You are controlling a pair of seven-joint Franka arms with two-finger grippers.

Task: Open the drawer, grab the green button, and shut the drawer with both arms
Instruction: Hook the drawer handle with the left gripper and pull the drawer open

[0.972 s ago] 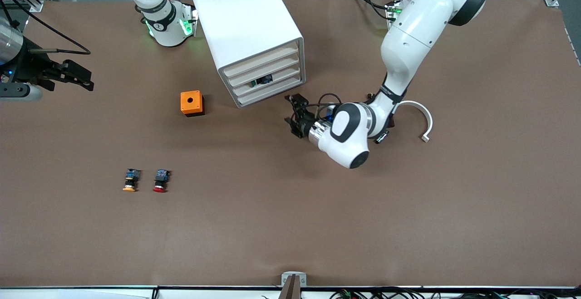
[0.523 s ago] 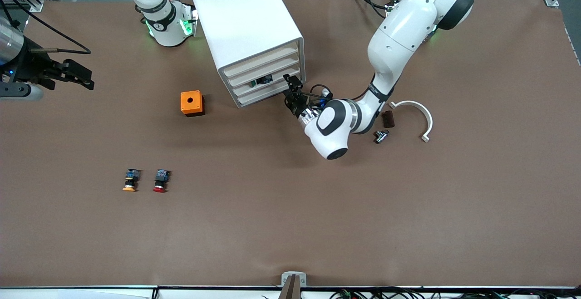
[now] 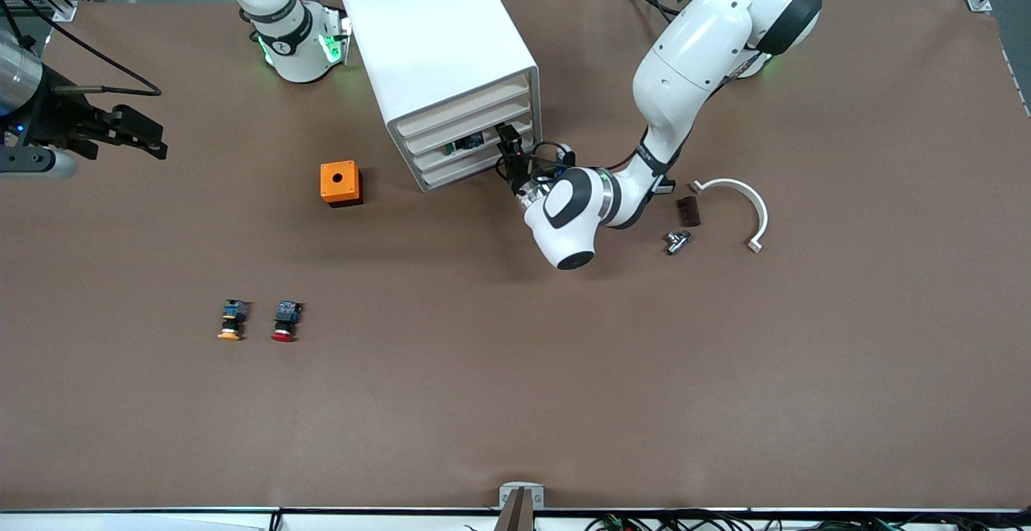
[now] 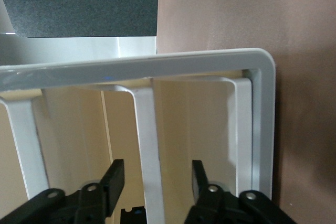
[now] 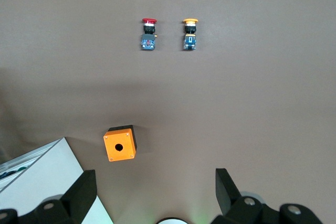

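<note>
The white cabinet stands near the robots' bases, its four cream drawer fronts facing the camera. The drawer, third from the top, is pushed in. My left gripper is at that front, near the left arm's end of it. In the left wrist view the left gripper is open, its fingers either side of the drawer's white lip with gaps on both sides. The button is only a dark shape in the drawer's gap. My right gripper waits open over the right arm's end of the table.
An orange box with a round hole sits beside the cabinet. An orange-capped button and a red-capped button lie nearer the camera. A white curved piece, a dark block and a small metal part lie near the left arm.
My left arm has swung toward the cabinet, bringing its gripper up to the third drawer's front, and its fingers have narrowed. The right arm has not moved.
</note>
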